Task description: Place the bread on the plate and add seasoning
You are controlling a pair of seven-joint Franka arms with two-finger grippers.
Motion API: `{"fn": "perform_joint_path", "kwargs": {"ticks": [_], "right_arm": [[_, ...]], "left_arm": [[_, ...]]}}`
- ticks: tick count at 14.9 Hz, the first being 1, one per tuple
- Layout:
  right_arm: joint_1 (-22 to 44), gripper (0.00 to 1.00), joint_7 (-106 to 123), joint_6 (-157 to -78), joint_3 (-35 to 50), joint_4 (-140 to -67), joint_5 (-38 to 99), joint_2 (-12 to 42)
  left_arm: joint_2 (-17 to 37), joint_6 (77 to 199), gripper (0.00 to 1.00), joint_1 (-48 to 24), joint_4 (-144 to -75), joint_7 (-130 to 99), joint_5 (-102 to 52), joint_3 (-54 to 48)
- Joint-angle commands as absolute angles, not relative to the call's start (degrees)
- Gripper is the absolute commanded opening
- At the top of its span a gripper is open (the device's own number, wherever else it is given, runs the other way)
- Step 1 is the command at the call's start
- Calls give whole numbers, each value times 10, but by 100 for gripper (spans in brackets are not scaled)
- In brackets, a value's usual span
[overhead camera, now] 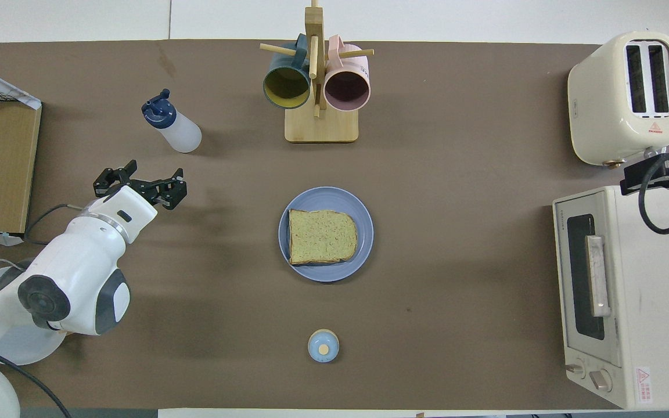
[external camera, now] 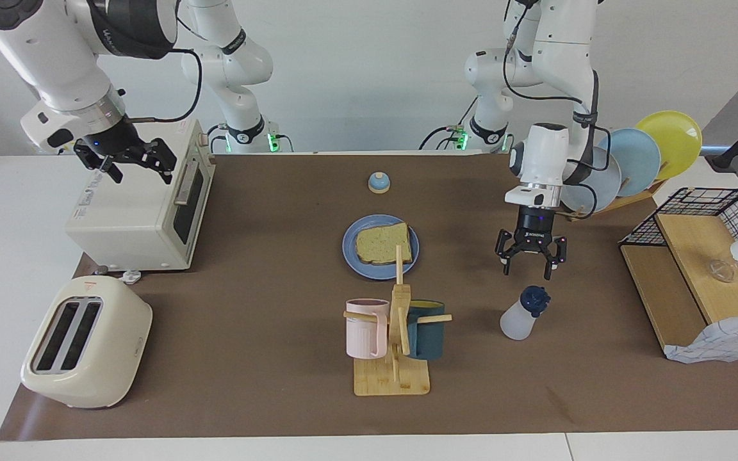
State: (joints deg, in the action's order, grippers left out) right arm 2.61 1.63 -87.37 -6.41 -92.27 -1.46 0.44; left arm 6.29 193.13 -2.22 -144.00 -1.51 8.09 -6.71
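Note:
The bread lies flat on the blue plate at the middle of the mat. The seasoning bottle, translucent white with a navy cap, stands alone toward the left arm's end, farther from the robots than the plate. My left gripper hangs open and empty over bare mat, clear of the bottle's cap. My right gripper waits open and empty above the toaster oven.
A wooden mug tree with a pink and a dark teal mug stands just farther out than the plate. A small blue bell-like knob sits nearer the robots. A toaster, a plate rack and a wire shelf line the table's ends.

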Motion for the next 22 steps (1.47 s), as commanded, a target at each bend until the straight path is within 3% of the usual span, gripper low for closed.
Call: {"fn": "perform_joint_path", "kwargs": {"ticks": [1,7,12,22], "right_arm": [[21,100,30,-865,-63,-927,-15,-4],[21,100,30,-865,-63,-927,-15,-4],[21,100,30,-865,-63,-927,-15,-4],[21,100,30,-865,-62,-927,-15,-4]], "left_arm": [[18,1881,100,-22,-1459,-18,91,-67],[-45,1748,100,-22,-1449,-17,91,-70],[-94,1571,100,-35,-1396,-15,84,-73],[-106,1333,100,-33,-1260,-12,23,-72]]}}
